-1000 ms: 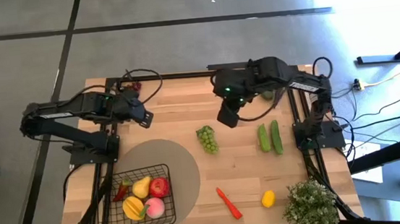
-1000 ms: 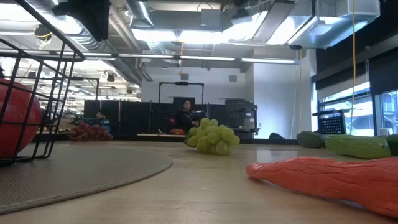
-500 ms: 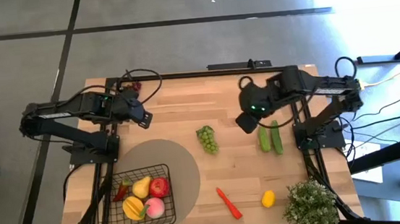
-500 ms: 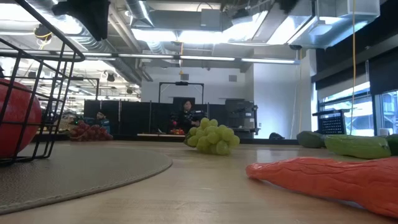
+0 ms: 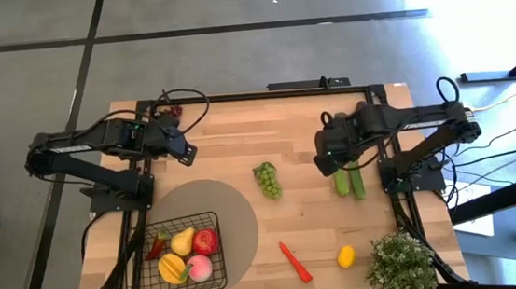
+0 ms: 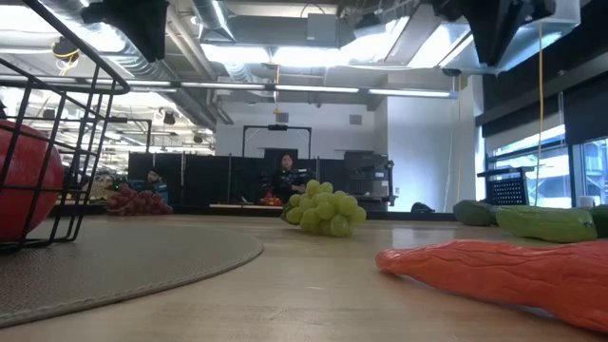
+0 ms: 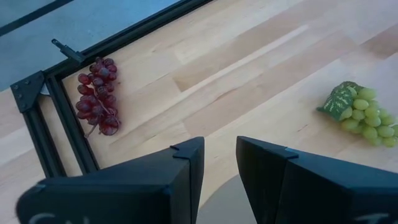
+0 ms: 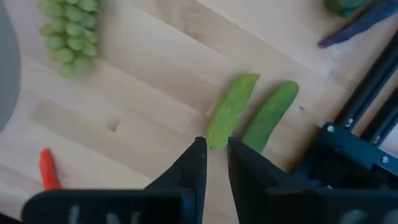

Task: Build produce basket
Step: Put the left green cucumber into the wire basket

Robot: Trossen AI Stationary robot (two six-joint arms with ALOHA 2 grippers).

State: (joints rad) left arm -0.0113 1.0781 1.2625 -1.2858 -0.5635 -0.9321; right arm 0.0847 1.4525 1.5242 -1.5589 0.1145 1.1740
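High view shows the basket (image 5: 185,252) at the near left corner, sitting on the mat (image 5: 236,212) and already holding an apple (image 5: 206,242), a peach (image 5: 199,267) and yellow fruits (image 5: 176,261). Still out on the table (image 5: 238,127) are the green grapes (image 5: 267,179), two cucumbers (image 5: 348,178) lying side by side and almost touching, a carrot (image 5: 294,261) and a lemon (image 5: 345,256); purple grapes (image 7: 98,95) lie at the far left corner by the frame. The right gripper (image 5: 327,162) hangs over the far end of the cucumbers, its fingers (image 8: 194,167) only a narrow gap apart and holding nothing. In the right wrist view that gap lines up with the tip of the inner cucumber (image 8: 229,111). The left gripper (image 5: 186,151) waits near the far left, slightly parted and empty. My worry is the narrow opening: it looks too tight to straddle a cucumber, so a descent as it stands would likely press down on the fruit or shove it aside. Because the pair lies so close, one finger could land between them or on the neighbour, rolling it toward the table edge and frame. Gripping at the very tip also risks the cucumber pivoting or slipping out on the long carry across to the basket.
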